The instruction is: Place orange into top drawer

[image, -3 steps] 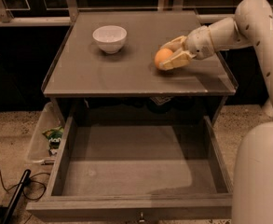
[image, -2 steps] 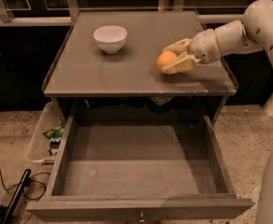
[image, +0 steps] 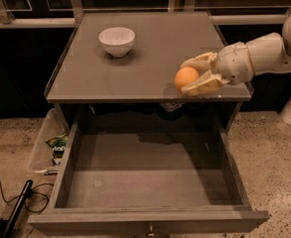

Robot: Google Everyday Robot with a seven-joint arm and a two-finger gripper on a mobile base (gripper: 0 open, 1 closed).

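In the camera view, a flat grey cabinet top (image: 135,78) fills the upper middle of the frame above a speckled stone floor (image: 269,148), with the wide grey wooden top drawer (image: 150,185) pulled open below it. At centre right the cream two-finger gripper (image: 185,77) hangs over the top's front right corner, its jaws clamped around the small round orange (image: 186,79). There is one orange, one white ceramic bowl (image: 117,40) at upper left, one drawer and one clear plastic bin (image: 39,150) at lower left.
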